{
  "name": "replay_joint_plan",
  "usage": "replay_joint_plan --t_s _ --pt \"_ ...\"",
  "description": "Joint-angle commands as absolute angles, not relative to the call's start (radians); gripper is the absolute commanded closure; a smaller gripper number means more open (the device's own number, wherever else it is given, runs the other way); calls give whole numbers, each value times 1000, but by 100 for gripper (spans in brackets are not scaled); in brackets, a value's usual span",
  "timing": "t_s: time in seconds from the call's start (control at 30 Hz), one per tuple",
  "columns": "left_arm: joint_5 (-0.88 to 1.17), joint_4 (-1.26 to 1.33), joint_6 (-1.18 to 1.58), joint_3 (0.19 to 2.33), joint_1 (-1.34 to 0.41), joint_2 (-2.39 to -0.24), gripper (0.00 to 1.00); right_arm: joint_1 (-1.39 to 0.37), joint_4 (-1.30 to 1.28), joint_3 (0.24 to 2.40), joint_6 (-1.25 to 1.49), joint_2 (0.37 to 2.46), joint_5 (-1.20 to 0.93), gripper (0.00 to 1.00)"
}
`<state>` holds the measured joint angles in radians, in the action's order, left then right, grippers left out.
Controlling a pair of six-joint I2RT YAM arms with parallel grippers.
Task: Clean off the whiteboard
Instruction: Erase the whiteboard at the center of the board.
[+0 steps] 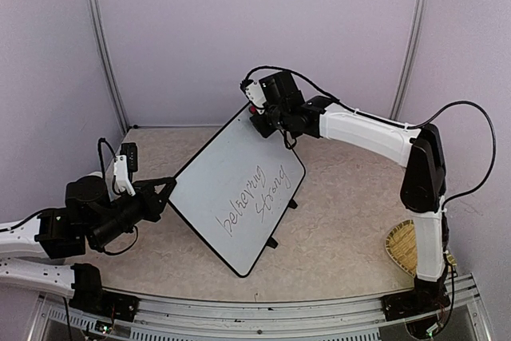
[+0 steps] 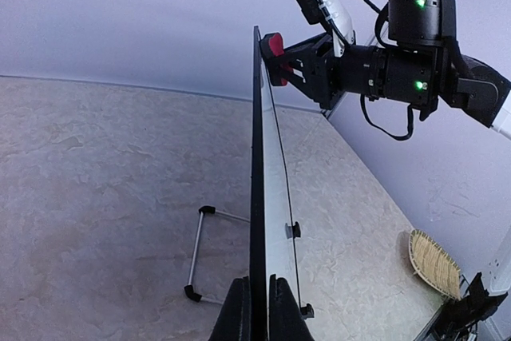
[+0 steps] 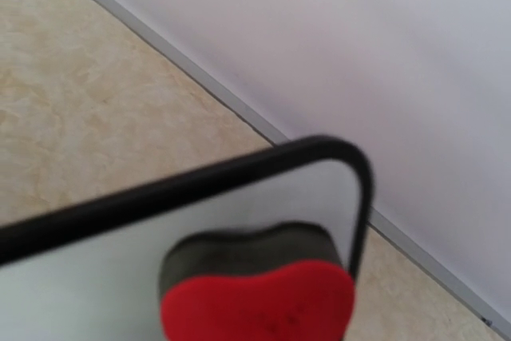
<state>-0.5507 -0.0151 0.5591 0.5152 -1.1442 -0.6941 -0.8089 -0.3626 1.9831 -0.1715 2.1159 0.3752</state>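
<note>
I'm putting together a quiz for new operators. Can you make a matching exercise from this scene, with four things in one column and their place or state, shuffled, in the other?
Things:
1. whiteboard
2. eraser
3. left gripper
4. woven basket

Place or state:
A. lies apart from the board, at the far right
B. clamped on the board's edge
C. bears black handwriting
D. red, at the board's far corner

Pairs: 1-C, 2-D, 3-B, 4-A
</note>
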Motion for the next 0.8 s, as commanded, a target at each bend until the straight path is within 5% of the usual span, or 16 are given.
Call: replay_joint_plan --t_s 0.0,0.77 --pt "-305 -32 462 513 -1177 -712 100 -890 -359 1948 -213 2120 320 83" --pt "-308 -15 469 499 -1178 -712 100 -1075 -369 1889 -209 2072 419 84"
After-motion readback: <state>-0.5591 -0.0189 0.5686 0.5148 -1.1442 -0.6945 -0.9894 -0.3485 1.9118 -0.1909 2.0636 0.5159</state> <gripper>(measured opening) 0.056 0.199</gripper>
